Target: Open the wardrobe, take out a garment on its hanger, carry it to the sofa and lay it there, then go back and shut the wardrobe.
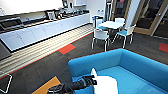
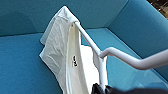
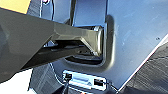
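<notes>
My left gripper (image 1: 92,81) holds the white hanger (image 2: 105,53) with its shirt (image 2: 62,57) over the blue sofa (image 1: 140,65); thin fabric could slide off.

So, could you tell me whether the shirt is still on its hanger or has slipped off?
On it: the garment drapes from one arm of the hanger, above the sofa seat.

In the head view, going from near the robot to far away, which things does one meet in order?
The left gripper at the white garment, then the blue sofa, then the white chairs around the small table, then the glass doors at the back.
</notes>
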You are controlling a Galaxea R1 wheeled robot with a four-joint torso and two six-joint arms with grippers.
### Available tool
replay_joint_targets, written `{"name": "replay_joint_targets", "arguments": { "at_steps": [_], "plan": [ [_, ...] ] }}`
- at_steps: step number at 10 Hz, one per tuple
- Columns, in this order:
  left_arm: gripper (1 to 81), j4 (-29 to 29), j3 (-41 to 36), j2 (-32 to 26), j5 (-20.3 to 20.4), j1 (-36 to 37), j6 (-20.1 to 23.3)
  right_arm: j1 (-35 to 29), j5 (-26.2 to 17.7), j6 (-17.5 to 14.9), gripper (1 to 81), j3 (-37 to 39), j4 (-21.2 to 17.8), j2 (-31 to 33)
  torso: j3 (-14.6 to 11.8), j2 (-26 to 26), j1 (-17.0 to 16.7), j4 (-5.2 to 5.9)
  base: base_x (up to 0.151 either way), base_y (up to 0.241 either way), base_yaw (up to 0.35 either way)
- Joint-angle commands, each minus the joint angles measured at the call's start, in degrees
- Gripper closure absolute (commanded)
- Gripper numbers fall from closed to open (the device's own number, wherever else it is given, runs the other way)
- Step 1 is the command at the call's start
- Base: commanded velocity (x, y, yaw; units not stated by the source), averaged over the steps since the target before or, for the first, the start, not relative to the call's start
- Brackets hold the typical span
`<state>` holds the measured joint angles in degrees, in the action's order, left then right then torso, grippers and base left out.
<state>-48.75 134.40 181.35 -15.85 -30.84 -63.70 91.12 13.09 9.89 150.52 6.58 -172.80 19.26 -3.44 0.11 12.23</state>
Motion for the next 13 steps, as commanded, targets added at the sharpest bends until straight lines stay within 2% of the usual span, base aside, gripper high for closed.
{"name": "replay_joint_targets", "arguments": {
  "at_steps": [1, 8, 9, 13],
  "plan": [
    [81.1, -1.96, 4.45, 3.66, -0.50, 9.70, 0.24, 0.25, -3.16, -0.13, 1.0, -0.67, 0.45, -0.46, 0.00, 0.00, 0.00, 0.00, 0.000, 0.000, 0.000],
    [81.1, -6.09, 8.16, 3.66, -1.38, 7.68, 0.15, 0.51, -2.46, -0.13, 1.0, -0.32, 0.54, -0.29, 0.00, 0.00, 0.00, 0.00, 0.000, 0.000, 0.000],
    [1.0, -6.09, 8.25, 3.66, -1.73, 7.50, 0.06, 0.43, -2.37, -0.13, 1.0, -0.32, 0.54, -0.29, 0.00, 0.00, 0.00, 0.00, 0.000, 0.000, 0.000],
    [1.0, -6.27, 8.08, 3.66, -1.82, 4.79, 0.41, 0.52, -2.02, -0.13, 1.0, -0.32, 0.45, -0.29, 0.00, 0.00, 0.00, 0.00, 0.000, 0.000, 0.000]
  ]
}}
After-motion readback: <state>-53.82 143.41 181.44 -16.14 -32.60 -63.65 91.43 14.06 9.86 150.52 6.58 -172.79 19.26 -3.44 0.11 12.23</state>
